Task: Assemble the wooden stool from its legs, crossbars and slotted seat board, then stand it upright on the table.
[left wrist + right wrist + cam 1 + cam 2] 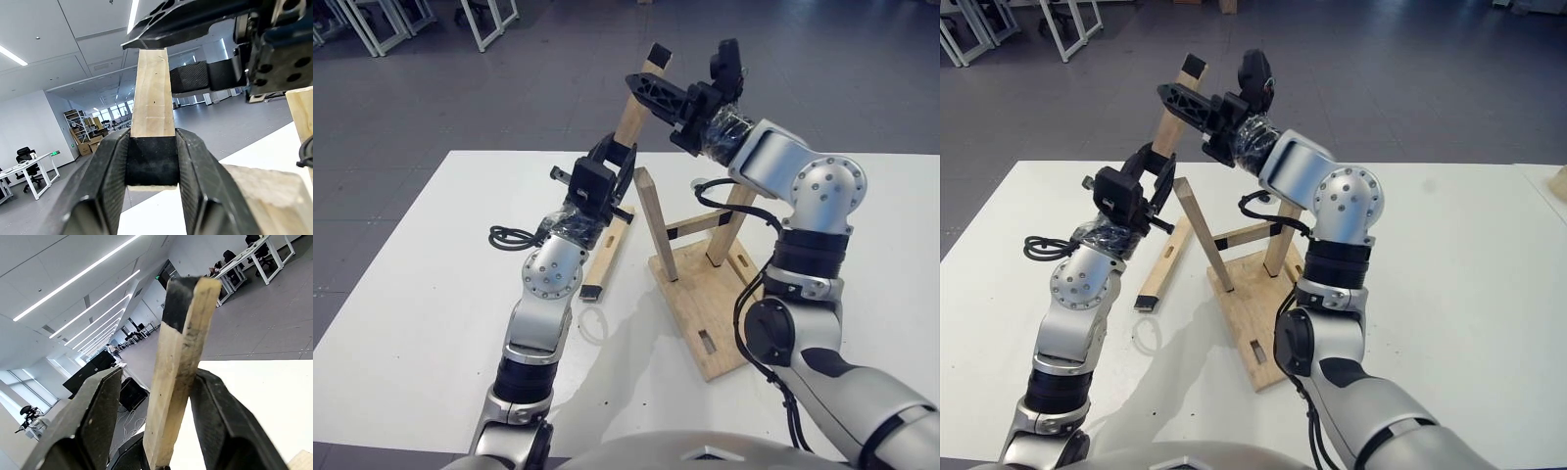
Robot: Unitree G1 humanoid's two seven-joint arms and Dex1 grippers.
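The slotted seat board (700, 313) lies flat on the white table. Two legs (658, 227) (730, 217) stand in it, joined by a crossbar (697, 227). Another crossbar with black-capped ends slants up above the table's far side. My left gripper (151, 166) is shut on its lower capped end, at the left gripper (613, 162) in the head view. My right gripper (693, 83) is open around the upper part of that crossbar (178, 367); one finger (93, 421) stands clear of the wood, the other finger (227, 426) lies close against it.
Another loose piece (605, 259) lies flat on the table left of the seat board. A black cable (509, 237) curls near the left arm, and a small white ring (594, 326) lies nearer the front. White desk frames (382, 24) stand on the floor beyond.
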